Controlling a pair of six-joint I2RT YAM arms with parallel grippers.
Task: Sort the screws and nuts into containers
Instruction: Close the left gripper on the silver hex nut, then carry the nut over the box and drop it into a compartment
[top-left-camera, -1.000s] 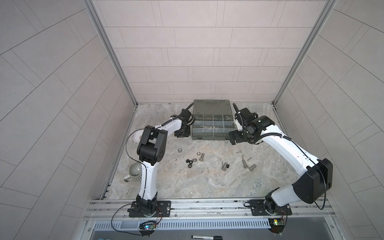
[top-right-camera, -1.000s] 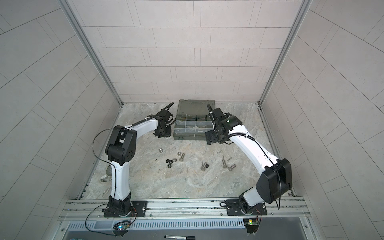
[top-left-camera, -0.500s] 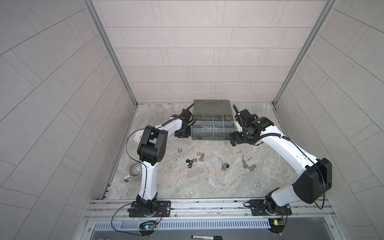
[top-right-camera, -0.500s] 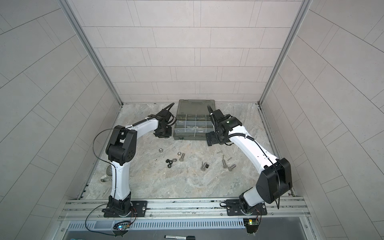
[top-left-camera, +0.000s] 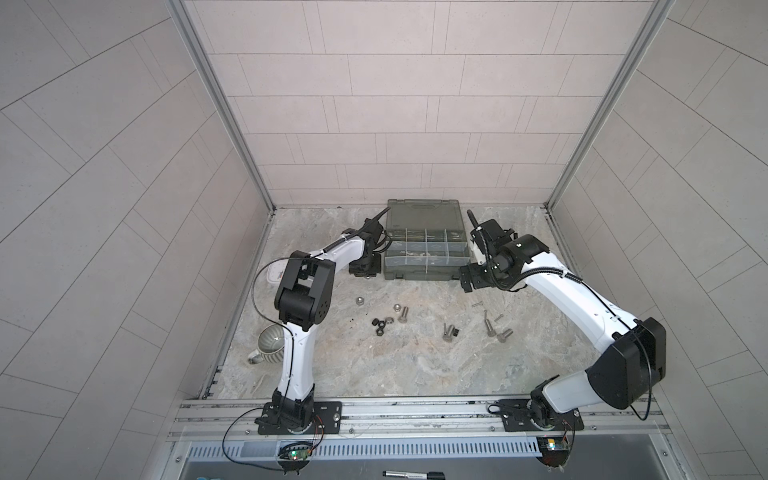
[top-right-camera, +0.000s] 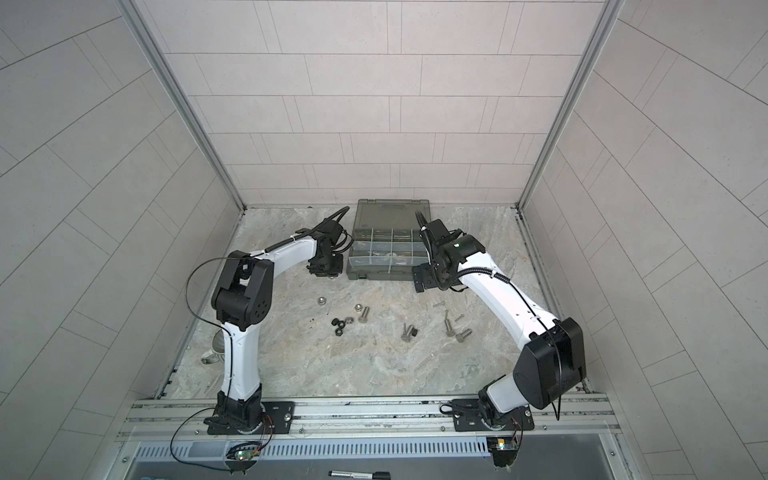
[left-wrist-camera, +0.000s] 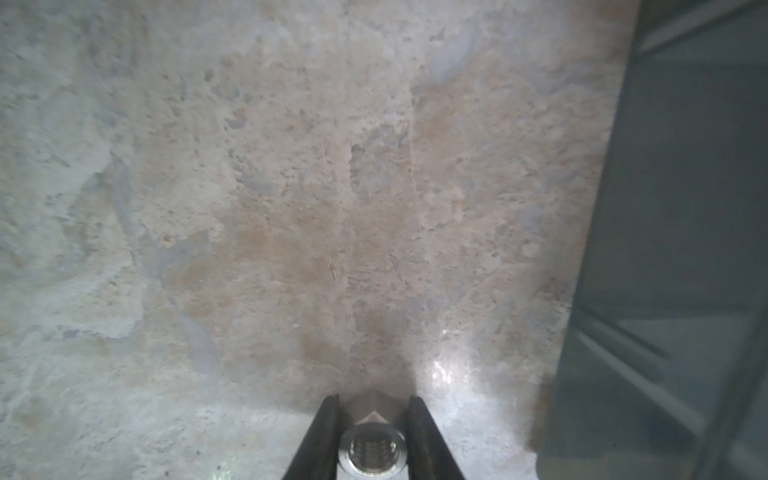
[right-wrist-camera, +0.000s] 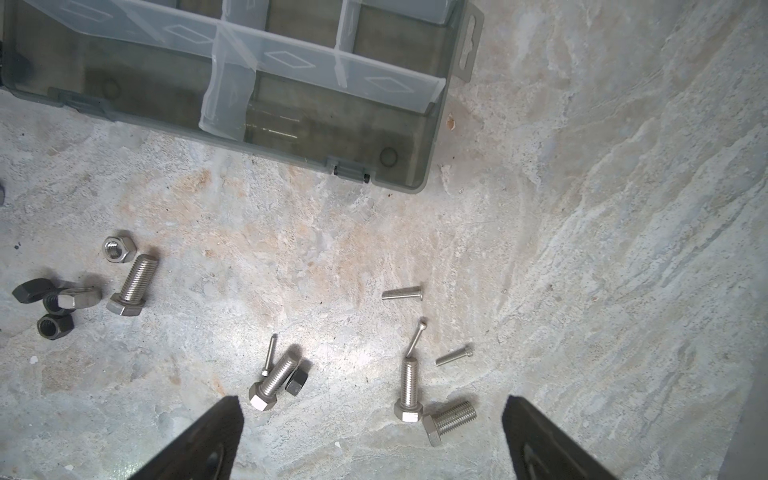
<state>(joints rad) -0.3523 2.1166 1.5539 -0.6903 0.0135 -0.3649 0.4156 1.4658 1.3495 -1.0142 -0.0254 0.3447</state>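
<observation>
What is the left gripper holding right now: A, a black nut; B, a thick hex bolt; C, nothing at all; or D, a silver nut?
D: in the left wrist view the left gripper is shut on a silver nut, whose threaded bore faces the camera.

A ribbed grey mug (top-left-camera: 271, 345) sits near what may be a white clock (top-left-camera: 273, 275), black marker (top-left-camera: 412, 474) well apart.
</observation>
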